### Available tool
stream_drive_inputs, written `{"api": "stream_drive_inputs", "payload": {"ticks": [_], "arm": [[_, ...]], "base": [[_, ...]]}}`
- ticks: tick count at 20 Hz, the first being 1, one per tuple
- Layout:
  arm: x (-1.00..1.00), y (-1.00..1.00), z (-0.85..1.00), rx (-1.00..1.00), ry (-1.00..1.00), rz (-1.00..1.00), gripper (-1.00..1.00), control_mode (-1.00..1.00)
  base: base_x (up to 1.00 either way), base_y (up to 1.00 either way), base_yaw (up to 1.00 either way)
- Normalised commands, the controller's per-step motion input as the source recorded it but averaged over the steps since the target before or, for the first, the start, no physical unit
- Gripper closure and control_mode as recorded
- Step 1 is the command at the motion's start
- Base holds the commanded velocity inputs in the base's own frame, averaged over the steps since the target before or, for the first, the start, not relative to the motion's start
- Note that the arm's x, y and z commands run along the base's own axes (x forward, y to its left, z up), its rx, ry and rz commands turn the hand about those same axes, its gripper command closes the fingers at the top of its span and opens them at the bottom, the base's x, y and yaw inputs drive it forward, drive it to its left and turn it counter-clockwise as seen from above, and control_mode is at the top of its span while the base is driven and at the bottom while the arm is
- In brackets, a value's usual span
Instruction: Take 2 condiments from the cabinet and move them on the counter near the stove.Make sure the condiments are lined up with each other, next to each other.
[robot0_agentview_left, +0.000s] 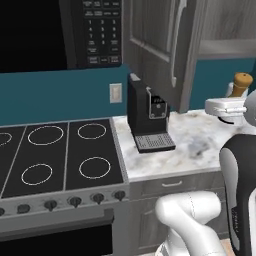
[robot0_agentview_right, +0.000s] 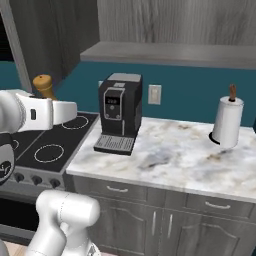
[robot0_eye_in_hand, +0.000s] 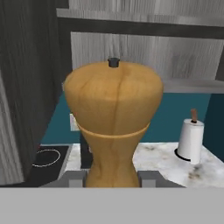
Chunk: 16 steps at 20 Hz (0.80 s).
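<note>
Left base view, from left to right: the black stove (robot0_agentview_left: 60, 155) with white ring burners and a row of knobs along its front; the marble counter (robot0_agentview_left: 200, 145) adjoining it, with a black coffee machine (robot0_agentview_left: 147, 115) standing near the stove's right edge; then the open grey cabinet (robot0_agentview_left: 227, 47) with its bare shelf board above the counter. At the far right the wooden mill (robot0_agentview_left: 242, 82) shows its knob top above the white hand of the arm, held in the air over the counter.

Right base view, from left to right: the mill (robot0_agentview_right: 44, 86) rising above the hand, the stove (robot0_agentview_right: 50, 145), the coffee machine (robot0_agentview_right: 119, 112), a wall socket (robot0_agentview_right: 154, 94), and a paper-towel roll (robot0_agentview_right: 227, 121) upright on the counter (robot0_agentview_right: 170, 155).

Hand view: the gripper (robot0_eye_in_hand: 113, 178) has its two fingers closed narrowly against the waist of the mill (robot0_eye_in_hand: 113, 118), which stands upright between them, one finger on each side. The paper-towel roll (robot0_eye_in_hand: 191, 140) appears behind, to the right.
</note>
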Motion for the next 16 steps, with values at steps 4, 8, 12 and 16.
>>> {"api": "stream_drive_inputs", "payload": {"ticks": [4, 8, 12, 16], "arm": [[0.00, 0.00, 0.00, 0.00, 0.00, 0.00, 1.00, 1.00], [0.00, 0.00, 0.00, 0.00, 0.00, 0.00, 1.00, 1.00], [0.00, 0.00, 0.00, 0.00, 0.00, 0.00, 1.00, 1.00], [0.00, 0.00, 0.00, 0.00, 0.00, 0.00, 1.00, 1.00]], "base": [[-0.27, 0.51, 0.00], [-0.26, 0.54, 0.00], [-0.26, 0.61, 0.00], [-0.20, 0.80, 0.00]]}}
